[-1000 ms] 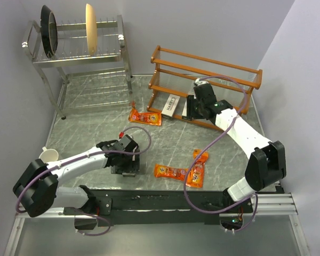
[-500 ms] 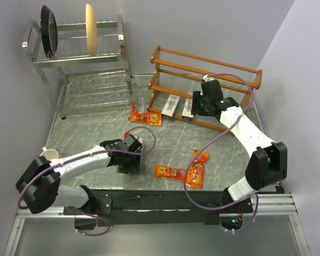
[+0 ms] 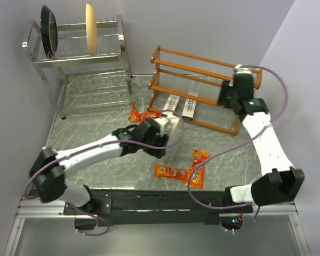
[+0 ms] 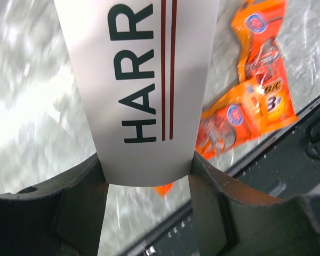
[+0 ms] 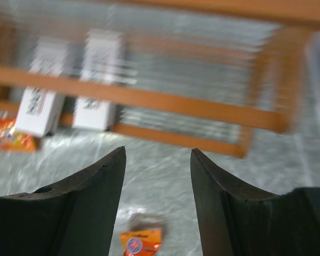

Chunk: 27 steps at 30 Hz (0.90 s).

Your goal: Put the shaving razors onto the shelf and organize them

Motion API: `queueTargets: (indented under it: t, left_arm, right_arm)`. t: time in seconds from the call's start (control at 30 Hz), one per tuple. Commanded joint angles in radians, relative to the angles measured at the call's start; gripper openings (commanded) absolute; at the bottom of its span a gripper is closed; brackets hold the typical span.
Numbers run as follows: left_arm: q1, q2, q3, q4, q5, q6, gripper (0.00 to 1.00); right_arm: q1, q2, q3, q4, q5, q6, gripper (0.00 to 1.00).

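Observation:
My left gripper (image 3: pixel 162 130) (image 4: pixel 148 176) is shut on a pale-grey razor box (image 4: pixel 144 80) printed "HARR", held off the table at mid-table; in the top view the box (image 3: pixel 173 121) is a pale blur. Two more grey boxes (image 3: pixel 172 103) (image 3: pixel 189 106) lie side by side on the bottom tier of the orange-brown wooden shelf (image 3: pixel 202 69) (image 5: pixel 192 104). Orange razor packs lie on the table: one left of the shelf (image 3: pixel 141 114), two near the front (image 3: pixel 170 172) (image 3: pixel 197 168) (image 4: pixel 256 96). My right gripper (image 3: pixel 226 98) (image 5: pixel 157 160) hangs open and holds nothing, by the shelf's right end.
A steel dish rack (image 3: pixel 80 48) with a dark pan and a pale plate stands at the back left. The grey marble tabletop (image 3: pixel 96 122) ends at a black rail (image 3: pixel 165 200) in front. Walls close in on the left and right.
My left gripper has closed on the grey box, lifted it and carried it right toward the shelf. The right gripper has drawn back from the shelved boxes to the shelf's right end.

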<state>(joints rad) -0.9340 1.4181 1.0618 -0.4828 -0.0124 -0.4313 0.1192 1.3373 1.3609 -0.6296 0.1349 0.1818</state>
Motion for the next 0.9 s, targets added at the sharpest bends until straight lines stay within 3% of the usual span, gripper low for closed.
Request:
queueTargets:
  t: [0.0, 0.23, 0.57, 0.87]
  left_arm:
    - [-0.020, 0.157, 0.153, 0.012, 0.045, 0.178, 0.44]
    - [-0.037, 0.465, 0.493, -0.039, 0.031, 0.247, 0.45]
    - [-0.061, 0.706, 0.785, -0.042, 0.038, 0.259, 0.46]
    - [-0.055, 0.893, 0.974, -0.019, 0.086, 0.215, 0.60]
  right_arm:
    - [-0.084, -0.095, 0.009, 0.011, 0.020, 0.010, 0.59]
    - [-0.150, -0.214, -0.055, 0.033, 0.035, -0.004, 0.59]
    - [-0.228, -0.270, -0.115, 0.019, 0.003, 0.016, 0.59]
    - [-0.248, -0.273, -0.141, 0.010, -0.008, 0.015, 0.59]
